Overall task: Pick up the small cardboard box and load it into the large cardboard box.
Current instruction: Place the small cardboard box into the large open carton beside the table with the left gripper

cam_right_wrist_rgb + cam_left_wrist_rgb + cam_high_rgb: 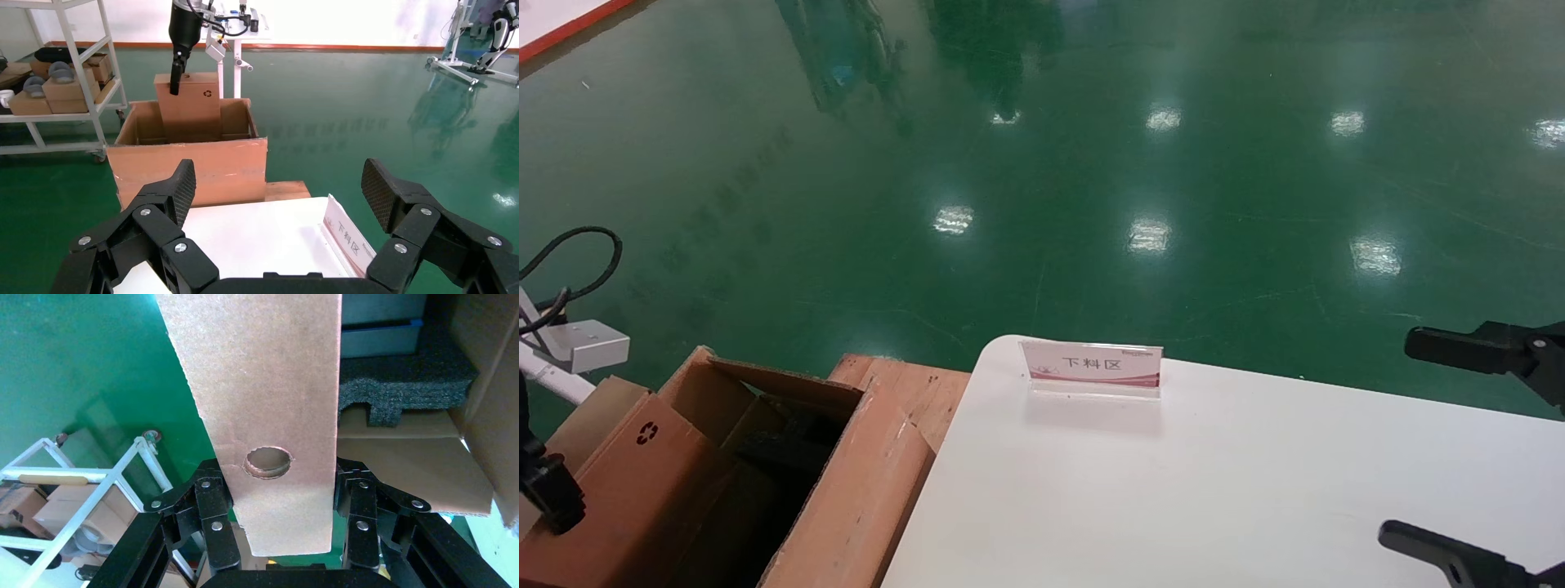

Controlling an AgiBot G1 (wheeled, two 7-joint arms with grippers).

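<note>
While clamping small cardboard box (pixel 269 404), left gripper (pixel 278 502) above large cardboard box (pixel 190 162).

Two cardboard boxes: one small cardboard box (pixel 617 482), one large cardboard box (pixel 862 498); one sign (pixel 1091 366).

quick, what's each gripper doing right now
Left gripper: closed on the small cardboard box, holding it upright in the large cardboard box.
Right gripper: open, holding nothing, over the white table.
</note>
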